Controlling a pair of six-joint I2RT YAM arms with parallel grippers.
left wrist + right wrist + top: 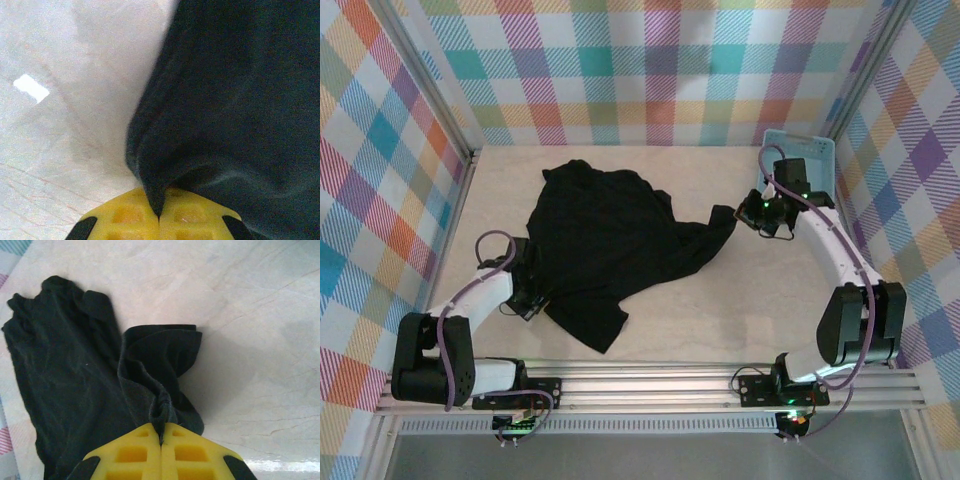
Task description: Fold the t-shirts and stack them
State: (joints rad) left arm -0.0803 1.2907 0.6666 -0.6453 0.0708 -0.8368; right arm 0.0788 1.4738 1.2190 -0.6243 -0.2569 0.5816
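The black t-shirt lies rumpled in the middle of the worktop, not yet flat. The left fingers are clenched on a fold of its near-left edge. The right fingers are clamped on what looks like a bunched sleeve, stretched out toward the light-blue basket in the far right corner. This appears to be the spreading step, ahead of any fold. The next move likely calls for pulling the two held points apart and laying the cloth smooth, with even tension so neither pinch slips.
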